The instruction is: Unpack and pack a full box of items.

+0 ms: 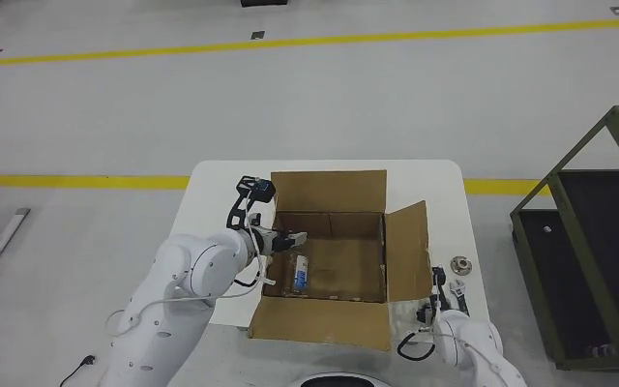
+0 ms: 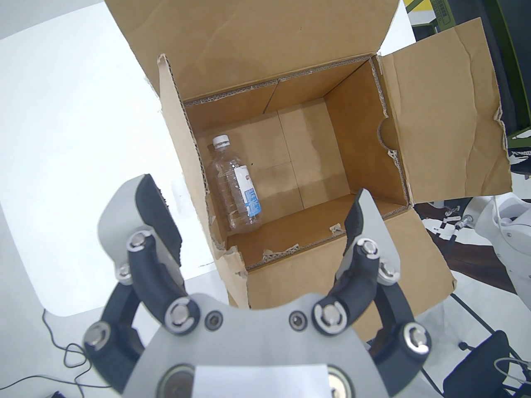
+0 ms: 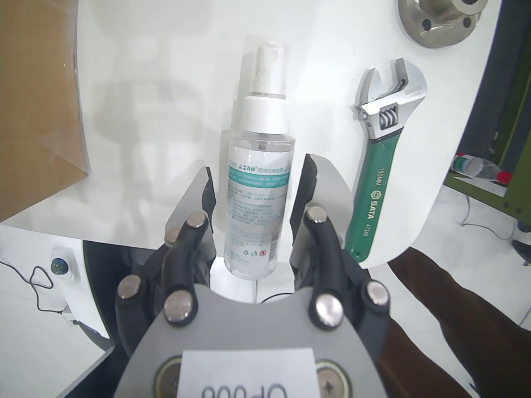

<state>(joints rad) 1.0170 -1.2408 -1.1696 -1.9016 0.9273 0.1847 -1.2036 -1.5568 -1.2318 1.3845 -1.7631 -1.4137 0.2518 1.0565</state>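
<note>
An open cardboard box [image 1: 329, 332] stands mid-table with its flaps spread. One clear water bottle [image 2: 236, 188] with a white cap lies inside along the box's wall [image 2: 188, 142]. My left gripper [image 2: 255, 202] hovers open above that wall's rim, holding nothing. A clear spray bottle [image 3: 259, 155] lies on the white table near its front right edge, its base past the rim. My right gripper [image 3: 257, 192] straddles its lower body, open, with a thin gap at one pad [image 3: 209, 200].
A green-handled adjustable wrench [image 3: 379, 167] lies just beside the spray bottle, and a metal flange [image 3: 442, 1] sits beyond it. The box's side flap [image 1: 408, 252] leans toward these items. A dark green rack [image 1: 571, 261] stands beyond the table's right edge.
</note>
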